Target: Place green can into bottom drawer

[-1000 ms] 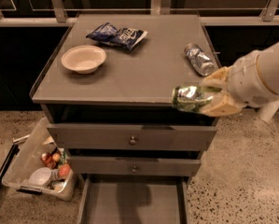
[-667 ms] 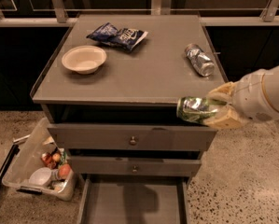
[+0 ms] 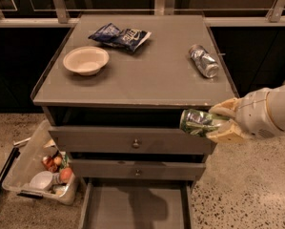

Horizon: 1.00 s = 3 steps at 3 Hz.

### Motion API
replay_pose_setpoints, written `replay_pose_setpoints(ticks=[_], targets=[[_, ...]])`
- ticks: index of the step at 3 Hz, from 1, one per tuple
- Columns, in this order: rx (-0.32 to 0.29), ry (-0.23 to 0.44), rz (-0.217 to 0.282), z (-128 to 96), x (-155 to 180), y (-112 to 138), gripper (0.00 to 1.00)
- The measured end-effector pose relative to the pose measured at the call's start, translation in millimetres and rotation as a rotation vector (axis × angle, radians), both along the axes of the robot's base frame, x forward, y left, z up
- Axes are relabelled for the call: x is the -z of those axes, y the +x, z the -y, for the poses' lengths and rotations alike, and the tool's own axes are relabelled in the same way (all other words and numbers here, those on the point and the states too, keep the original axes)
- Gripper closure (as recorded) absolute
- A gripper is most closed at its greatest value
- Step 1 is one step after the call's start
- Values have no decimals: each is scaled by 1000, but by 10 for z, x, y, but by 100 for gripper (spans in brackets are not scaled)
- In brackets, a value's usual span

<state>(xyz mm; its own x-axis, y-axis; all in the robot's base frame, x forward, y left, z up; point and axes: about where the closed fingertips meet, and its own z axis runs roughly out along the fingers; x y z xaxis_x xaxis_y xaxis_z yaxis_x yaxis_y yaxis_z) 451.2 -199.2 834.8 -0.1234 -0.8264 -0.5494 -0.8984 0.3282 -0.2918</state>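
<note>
I see my gripper (image 3: 221, 123) at the cabinet's right front corner, level with the top drawer. Its tan fingers are clenched on the green can (image 3: 195, 121), which lies sideways with one end pointing left. The bottom drawer (image 3: 132, 208) stands pulled out lower down, well apart from the can. On the cabinet top are a silver can (image 3: 204, 61) on its side, a white bowl (image 3: 86, 59) and a blue chip bag (image 3: 120, 36).
</note>
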Motion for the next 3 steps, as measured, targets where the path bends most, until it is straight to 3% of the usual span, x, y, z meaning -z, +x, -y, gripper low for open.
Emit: replay_pose_setpoints(ticks=[2, 3], targets=[[23, 73, -44, -166, 410, -146, 100], [61, 163, -59, -359, 946, -286, 100]])
